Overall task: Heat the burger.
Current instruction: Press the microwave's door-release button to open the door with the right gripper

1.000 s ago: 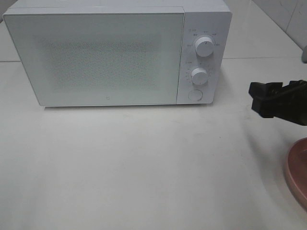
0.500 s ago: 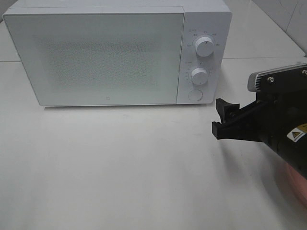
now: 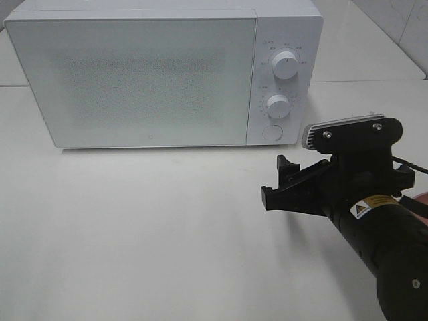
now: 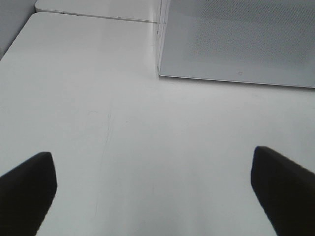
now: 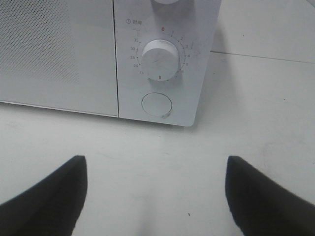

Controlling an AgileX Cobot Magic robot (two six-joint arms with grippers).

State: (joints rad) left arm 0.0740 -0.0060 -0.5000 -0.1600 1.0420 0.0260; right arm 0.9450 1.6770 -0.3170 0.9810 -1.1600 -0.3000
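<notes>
The burger is out of view in every frame. A white microwave [image 3: 134, 80] stands at the back of the table with its door shut. My right gripper [image 3: 277, 182] hovers open and empty over the table, in front of the microwave's control panel and a little to its right. In the right wrist view the open right gripper [image 5: 155, 164] faces the timer knob [image 5: 160, 56] and the round door button [image 5: 157, 104]. The left gripper [image 4: 151, 155] shows only in its wrist view, open and empty above bare table, with the microwave's front [image 4: 236, 39] ahead of it.
Two white knobs [image 3: 285, 65] [image 3: 277, 105] and a round button [image 3: 271, 132] sit on the microwave's right panel. A sliver of a pink plate [image 3: 421, 199] peeks out behind the right arm at the right edge. White table [image 3: 147, 227] spreads in front of the microwave.
The right arm has swung in from the right edge toward the middle, nearer the microwave's control panel, and now covers most of the pink plate. Its jaws stayed open.
</notes>
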